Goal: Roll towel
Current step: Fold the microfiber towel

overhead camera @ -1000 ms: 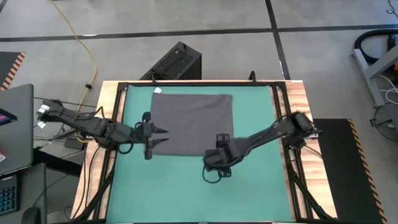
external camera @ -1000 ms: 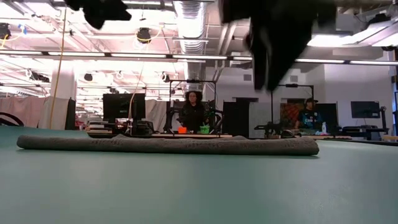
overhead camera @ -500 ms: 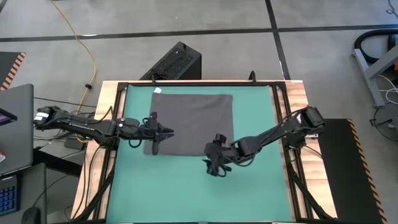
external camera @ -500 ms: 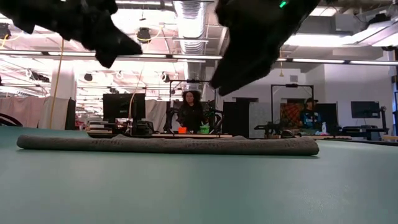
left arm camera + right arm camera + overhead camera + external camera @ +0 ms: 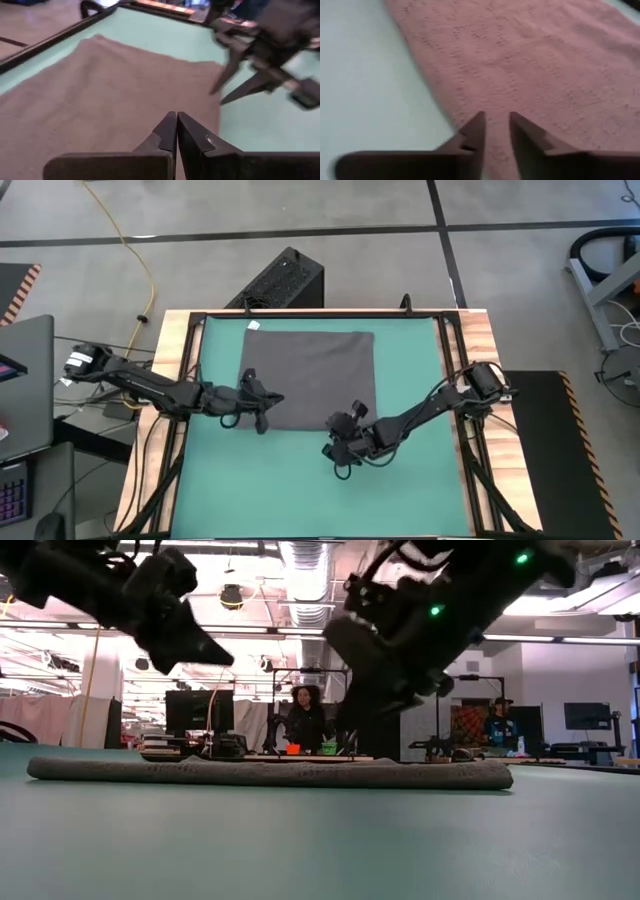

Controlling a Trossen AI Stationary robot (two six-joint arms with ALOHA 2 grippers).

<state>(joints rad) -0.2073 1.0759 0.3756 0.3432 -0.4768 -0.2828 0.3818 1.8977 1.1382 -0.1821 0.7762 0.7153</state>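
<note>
The surface (image 5: 420, 480) is a wood-framed table covered by a green mat (image 5: 300, 480), standing on a grey floor with a black box (image 5: 277, 280) and a yellow cable (image 5: 140, 255) beyond its far edge. In the low view, people sit at desks with monitors in the workshop behind.

The towel (image 5: 310, 375) lies flat and unrolled on the far half of the mat. A small white tag (image 5: 253, 325) shows at one far corner.

The left gripper (image 5: 265, 408) hovers well above the towel, towards one near corner. Its jaws are pressed together; the left wrist view shows the tips meeting over the cloth. No fold of cloth is visible between the tips.

The right gripper (image 5: 338, 448) sits at the other near corner. Its jaws are narrowly spread, with the towel's edge running directly ahead of the gap and the bare mat to one side.

Probable faults:
- The left jaws may have closed on nothing, so that corner stays flat when lifted.
- If only one corner is gripped, the roll starts skewed.
- A pinch that catches the mat would drag it with the towel.

No brand, label text or other writing is legible; the tag is too small to read.
</note>
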